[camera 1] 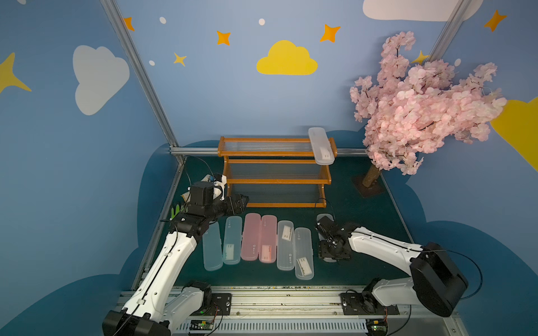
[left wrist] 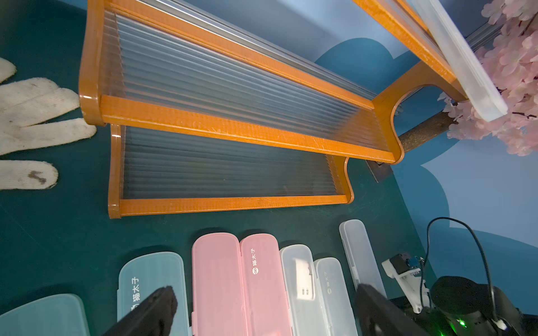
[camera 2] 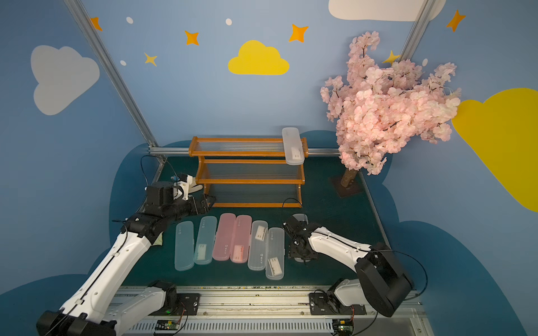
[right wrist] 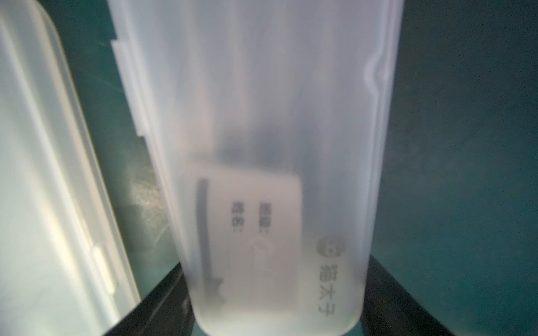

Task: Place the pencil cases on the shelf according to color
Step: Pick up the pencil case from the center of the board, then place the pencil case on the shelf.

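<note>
A dark green tabletop [camera 1: 346,186] carries the three-tier shelf [camera 1: 275,181] at the back. One frosted pencil case [camera 1: 321,145] lies across the right end of the shelf's top tier. In front of the shelf, side by side on the tabletop, lie two light blue pencil cases [camera 1: 233,240], two pink pencil cases [camera 1: 250,236] and two frosted clear pencil cases [camera 1: 285,245]. Another frosted case [left wrist: 359,256] lies apart to their right. A white glove [left wrist: 32,116] and a green glove [camera 1: 176,210] lie to the left of the shelf. The blossom tree's base plate [camera 1: 368,187] stands to the shelf's right.

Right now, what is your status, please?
Left tool open, empty. Right tool astride frosted clear-white slim plastic pencil case on mat, grip unclear. One frosted case atop orange-brown wooden shelf. Path looks clear.
</note>
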You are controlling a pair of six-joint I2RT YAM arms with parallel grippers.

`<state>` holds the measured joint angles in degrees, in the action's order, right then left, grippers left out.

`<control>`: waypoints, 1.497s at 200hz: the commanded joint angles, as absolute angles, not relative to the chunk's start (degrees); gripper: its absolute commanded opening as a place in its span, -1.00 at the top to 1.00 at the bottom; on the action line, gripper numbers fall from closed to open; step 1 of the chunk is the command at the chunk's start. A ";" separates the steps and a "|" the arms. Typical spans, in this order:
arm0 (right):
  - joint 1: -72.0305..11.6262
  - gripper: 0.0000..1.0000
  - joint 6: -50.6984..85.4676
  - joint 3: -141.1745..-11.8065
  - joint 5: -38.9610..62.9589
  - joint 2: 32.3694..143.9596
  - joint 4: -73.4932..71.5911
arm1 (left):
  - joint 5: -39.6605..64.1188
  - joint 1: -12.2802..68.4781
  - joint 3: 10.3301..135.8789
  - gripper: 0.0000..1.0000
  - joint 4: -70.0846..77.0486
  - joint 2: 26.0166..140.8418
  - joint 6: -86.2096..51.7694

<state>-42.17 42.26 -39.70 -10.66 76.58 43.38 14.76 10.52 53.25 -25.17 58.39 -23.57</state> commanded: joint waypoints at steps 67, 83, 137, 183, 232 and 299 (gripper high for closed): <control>-45.75 -0.33 42.88 -46.84 -14.94 69.17 54.17 | 16.59 13.27 56.08 -1.00 -23.38 59.16 -29.17; -46.64 -0.33 42.98 -48.51 -15.11 69.23 54.74 | 16.74 14.77 57.52 -1.00 -22.74 60.31 -28.67; -50.30 -0.34 43.28 -55.05 -15.51 71.86 55.50 | 19.26 18.38 66.69 -1.00 -20.90 67.92 -25.39; -52.97 -0.34 43.24 -60.95 -15.89 74.94 55.37 | 20.51 18.81 72.41 -1.00 -19.59 74.21 -20.43; -54.32 -0.32 39.86 -69.08 -14.17 79.14 55.90 | 18.76 18.60 71.14 -1.00 -13.52 77.22 -17.80; -54.23 -0.32 37.52 -82.01 -17.20 84.82 54.72 | 12.03 18.19 65.71 -1.00 -14.44 74.09 -17.23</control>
<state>-53.91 38.09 -78.11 -14.41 83.90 55.13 15.70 18.48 66.46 -14.94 76.88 -18.98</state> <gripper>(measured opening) 0.773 0.999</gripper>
